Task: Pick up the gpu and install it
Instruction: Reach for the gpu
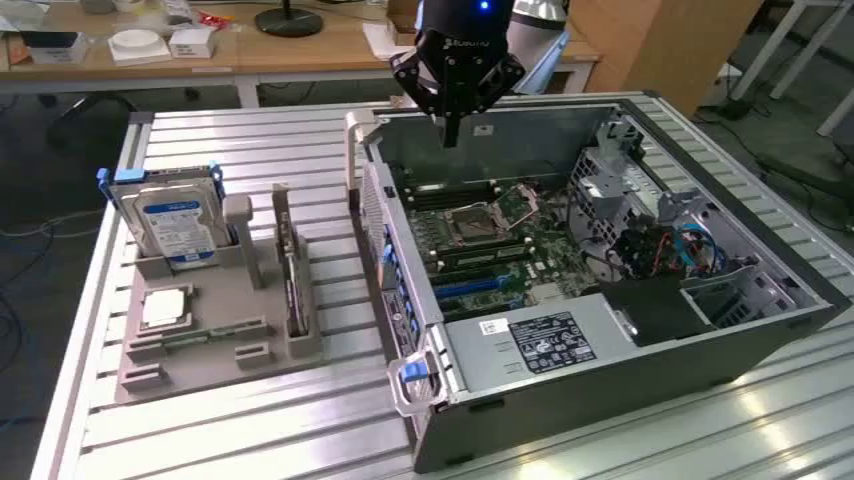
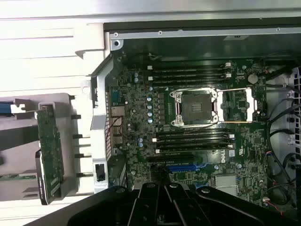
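Observation:
The gpu (image 1: 291, 275) stands on edge in a slot of the grey parts holder (image 1: 220, 360), at the exterior view's left of the open computer case (image 1: 601, 380). The wrist view shows the gpu (image 2: 49, 150) as a thin board with a pale end bracket, beside the case wall. My gripper (image 1: 451, 135) hangs above the far end of the case, well apart from the gpu. Its black fingers are shut with nothing between them. In the wrist view the gripper (image 2: 162, 186) is over the motherboard (image 2: 136, 113), near the blue slot (image 2: 186, 167).
The holder also carries a silver hard drive with a blue label (image 1: 174, 220), a processor chip (image 1: 163, 308) and a narrow green memory stick (image 1: 200, 335). Inside the case lie an empty processor socket (image 2: 195, 107), cables (image 1: 667, 250) and a drive cage. Desks stand behind the slatted table (image 1: 227, 150).

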{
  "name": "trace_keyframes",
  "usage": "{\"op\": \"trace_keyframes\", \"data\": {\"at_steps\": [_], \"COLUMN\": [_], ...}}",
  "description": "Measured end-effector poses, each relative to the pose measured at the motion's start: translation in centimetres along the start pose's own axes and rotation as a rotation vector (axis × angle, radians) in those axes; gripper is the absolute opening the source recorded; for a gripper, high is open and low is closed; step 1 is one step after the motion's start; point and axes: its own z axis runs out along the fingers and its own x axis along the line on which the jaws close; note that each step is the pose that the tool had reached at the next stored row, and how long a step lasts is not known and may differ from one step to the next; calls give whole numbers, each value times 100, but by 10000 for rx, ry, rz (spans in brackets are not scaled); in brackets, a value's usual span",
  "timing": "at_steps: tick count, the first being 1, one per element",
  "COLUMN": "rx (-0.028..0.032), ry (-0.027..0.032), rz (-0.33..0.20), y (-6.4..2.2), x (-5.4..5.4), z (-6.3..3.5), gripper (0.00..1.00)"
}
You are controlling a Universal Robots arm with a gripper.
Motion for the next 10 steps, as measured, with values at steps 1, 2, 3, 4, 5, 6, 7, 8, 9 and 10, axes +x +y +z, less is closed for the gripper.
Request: {"op": "trace_keyframes", "data": {"at_steps": [1, 2, 3, 4, 5, 6, 7, 8, 9, 10], "rx": [-1, -1, -1, 0, 1, 0, 0, 0, 0, 0], "ry": [0, 0, 2, 2, 2, 1, 2, 1, 2, 2], "rz": [0, 1, 3, 3, 2, 0, 0, 0, 0, 0], "y": [0, -1, -2, -3, -3, -4, -6, -8, -10, -11], "x": [0, 2, 8, 22, 31, 44, 61, 76, 91, 106], "z": [0, 0, 0, -1, -1, -1, -1, -2, -2, -3], "gripper": [10, 10, 10, 10, 10, 10, 10, 10, 10, 10]}}
